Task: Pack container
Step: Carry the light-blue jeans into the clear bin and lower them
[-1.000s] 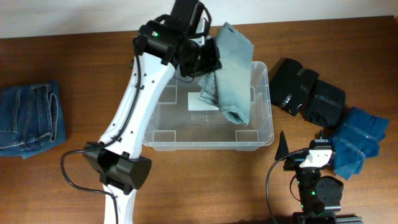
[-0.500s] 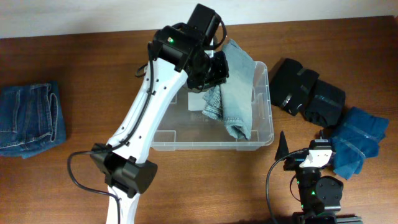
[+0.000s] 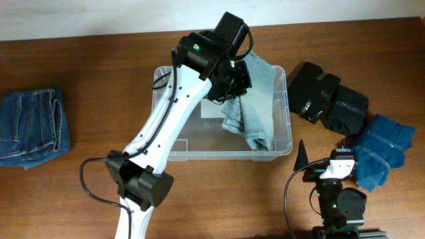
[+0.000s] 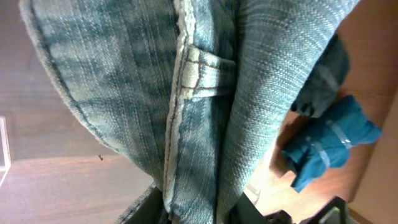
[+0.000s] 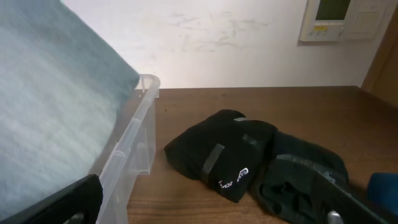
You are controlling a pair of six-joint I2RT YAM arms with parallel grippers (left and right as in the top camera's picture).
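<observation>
1. Jeans (image 3: 257, 106), clamped in left gripper (image 3: 230, 93), have swung deeper into three o'clock end of mid-table container (image 3: 284, 145); release looks next;
2. Right gripper (image 5: 205, 202) waits at five o'clock, jaws wide apart.

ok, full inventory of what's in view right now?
container: 1, clear, table centre
light blue jeans: 1, pale blue, hanging into the container's right side
label: 1, white, container base
dark jeans: 1, dark blue, folded, far left
black garments: 2, black, right of the container
blue garment: 1, mid blue, far right
table: 1, brown wood
wall panel: 1, white, back wall
left arm: white and black, over the container, jaws shut on the light blue jeans
right arm: black, near right edge, jaws open, empty
</observation>
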